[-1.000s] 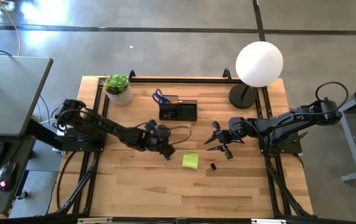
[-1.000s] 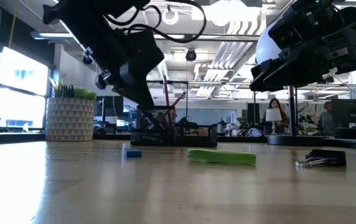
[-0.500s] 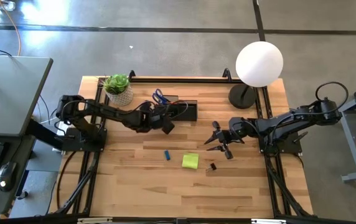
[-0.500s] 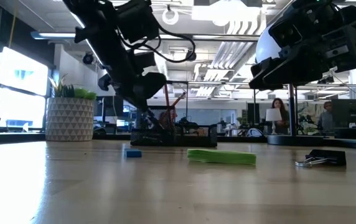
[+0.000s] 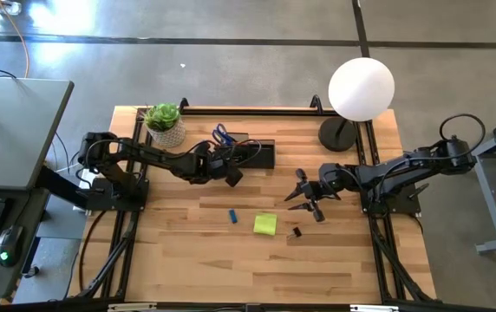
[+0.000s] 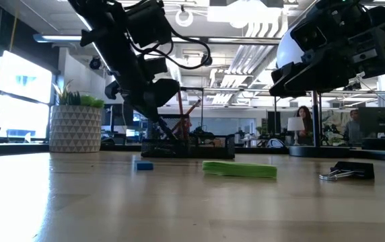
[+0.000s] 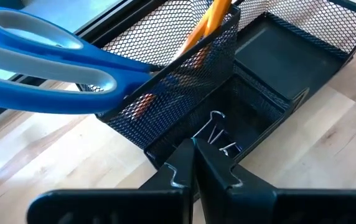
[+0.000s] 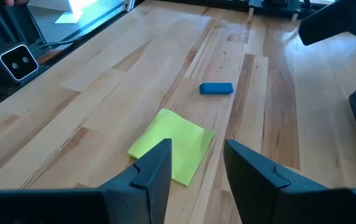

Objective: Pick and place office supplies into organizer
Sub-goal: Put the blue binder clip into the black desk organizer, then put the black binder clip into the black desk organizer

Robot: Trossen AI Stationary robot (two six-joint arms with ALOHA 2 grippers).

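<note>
Our left gripper [image 7: 193, 155] is hanging with its jaws pressed together just over the black mesh organizer [image 7: 252, 93]. Our right gripper [image 8: 193, 165] is waiting with jaws apart; past them are lying the yellow-green sticky pad [image 8: 172, 146], then the small blue piece [image 8: 216, 89].

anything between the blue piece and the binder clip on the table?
Yes: the sticky note pad lies between the blue piece and the binder clip, clearest in the high view.

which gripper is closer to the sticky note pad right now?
Right. The right gripper hangs open just beside the sticky note pad, toward the lamp side. The left gripper is farther off, at the front of the organizer, shut on nothing.
</note>
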